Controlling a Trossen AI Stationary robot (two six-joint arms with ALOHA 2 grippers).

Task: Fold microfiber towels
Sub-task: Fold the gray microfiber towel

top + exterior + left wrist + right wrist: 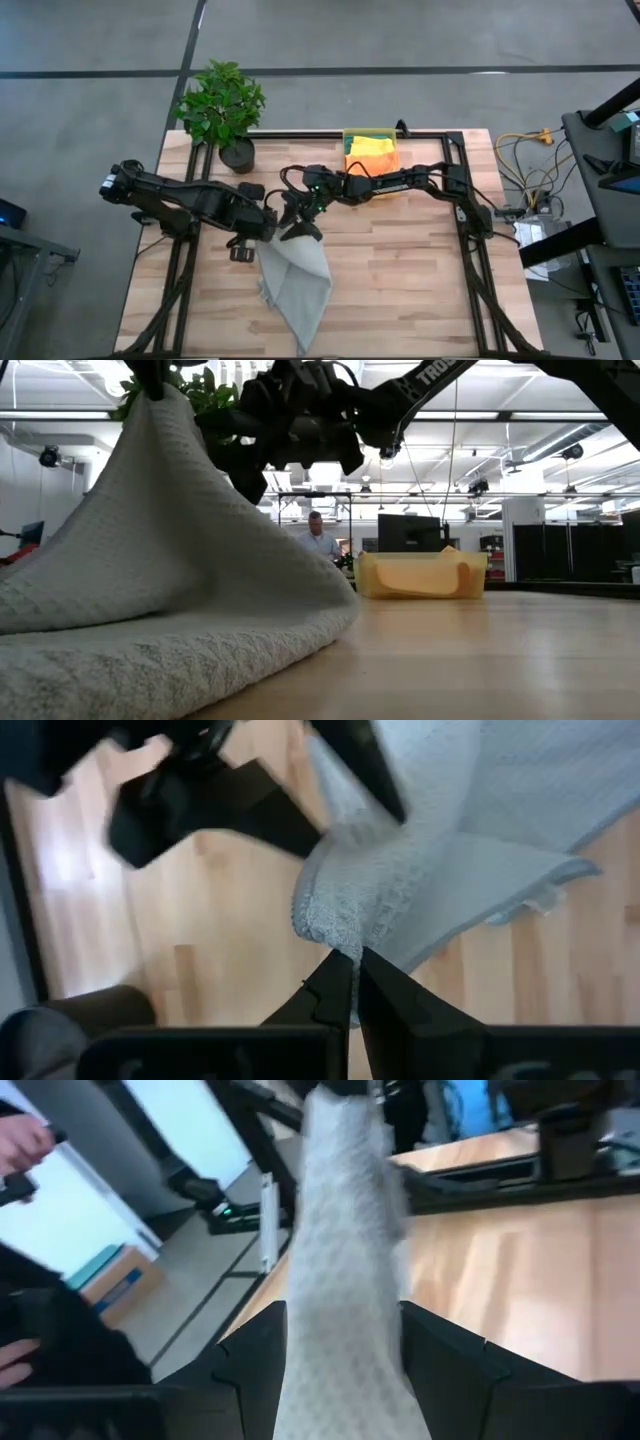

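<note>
— Near the middle of the worktop: what have you got?

— Left gripper pinched tight on a bunched edge of the light grey waffle-textured microfiber towel, lifted off the pale wooden worktop. From my pinch the cloth drapes down and trails toward the near edge, lower part lying on the wood.

— And the other pincer?

— Right gripper, just beside mine. Fingers stand apart, one on each side of a hanging strip of the same towel. Cannot tell whether they press on it.

— Other cloths?

— Yellow and orange folded microfiber cloths sit in the rigid yellow plastic bin at the far edge, right of centre. Teal cloth: a thin green strip shows at the bin's far side, not sure.

— Anything else?

— Small potted green plant, far-left corner. Person in the room beyond.
</note>
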